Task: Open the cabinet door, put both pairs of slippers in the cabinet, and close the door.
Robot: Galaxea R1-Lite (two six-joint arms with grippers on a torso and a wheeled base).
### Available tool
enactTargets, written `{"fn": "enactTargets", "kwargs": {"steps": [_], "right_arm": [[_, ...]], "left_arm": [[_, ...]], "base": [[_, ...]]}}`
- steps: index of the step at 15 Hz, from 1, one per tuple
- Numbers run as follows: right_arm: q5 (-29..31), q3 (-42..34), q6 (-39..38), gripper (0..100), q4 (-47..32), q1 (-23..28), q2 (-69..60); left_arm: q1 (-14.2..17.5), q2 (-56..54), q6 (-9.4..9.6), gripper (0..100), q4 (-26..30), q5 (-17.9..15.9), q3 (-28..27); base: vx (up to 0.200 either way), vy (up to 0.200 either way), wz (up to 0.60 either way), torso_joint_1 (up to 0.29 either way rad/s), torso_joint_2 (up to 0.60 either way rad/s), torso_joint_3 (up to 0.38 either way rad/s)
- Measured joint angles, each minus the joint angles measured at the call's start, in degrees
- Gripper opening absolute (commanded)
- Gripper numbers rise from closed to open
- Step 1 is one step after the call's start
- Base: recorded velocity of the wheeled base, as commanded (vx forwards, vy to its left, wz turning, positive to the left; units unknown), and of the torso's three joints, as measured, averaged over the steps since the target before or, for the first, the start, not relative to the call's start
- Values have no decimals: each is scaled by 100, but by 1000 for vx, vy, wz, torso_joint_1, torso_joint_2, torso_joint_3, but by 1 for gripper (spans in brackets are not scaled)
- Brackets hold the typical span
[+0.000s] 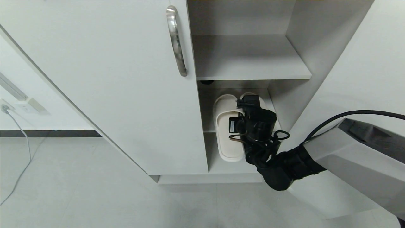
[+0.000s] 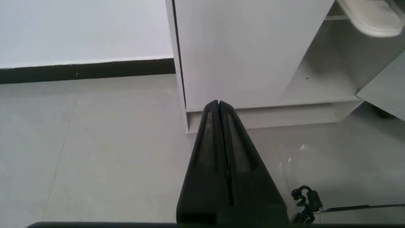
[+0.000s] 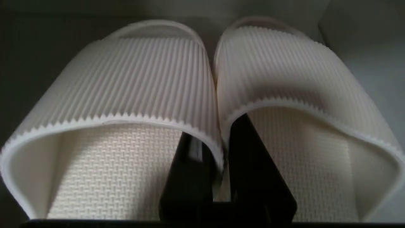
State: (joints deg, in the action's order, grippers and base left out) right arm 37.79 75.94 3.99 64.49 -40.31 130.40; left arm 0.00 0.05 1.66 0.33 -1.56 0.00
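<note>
R hand [image 3: 218,149]: narrow, pinching the two touching inner walls of the slippers [image 3: 145,82] (one finger inside each shoe).
Slippers' spot: toes-in in the lower bay of the cabinet [image 1: 316,31], under the shelf [image 1: 250,57]. Heels look close to the front edge; can't tell if the soles rest down.
Risk 1: let go too soon & the pair may tip out heel-first.
Risk 2: pull back w/ a finger snagged under a strap and you drag a shoe out.
Risk 3: heels left proud could block the door [image 1: 357,79], which is swung open beside your arm.
L hand [image 2: 218,126]: closed, empty, over the floor [image 2: 95,145].
</note>
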Motion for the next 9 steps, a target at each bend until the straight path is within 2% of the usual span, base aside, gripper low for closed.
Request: {"fn": "enactTargets", "kwargs": {"steps": [4, 7, 9], "right_arm": [[0, 1031, -24, 0, -562, 349, 477], [-2, 1189, -49, 0, -567, 402, 621], [-2, 1215, -49, 0, -567, 421, 658]], "left_arm": [[0, 0, -2, 0, -1, 4, 0], [0, 0, -2, 0, -1, 6, 0], [0, -2, -5, 0, -4, 4, 0]], "base": [[0, 0, 0, 0, 0, 0], [200, 0, 0, 1, 2, 4], [0, 0, 0, 0, 0, 0]]}}
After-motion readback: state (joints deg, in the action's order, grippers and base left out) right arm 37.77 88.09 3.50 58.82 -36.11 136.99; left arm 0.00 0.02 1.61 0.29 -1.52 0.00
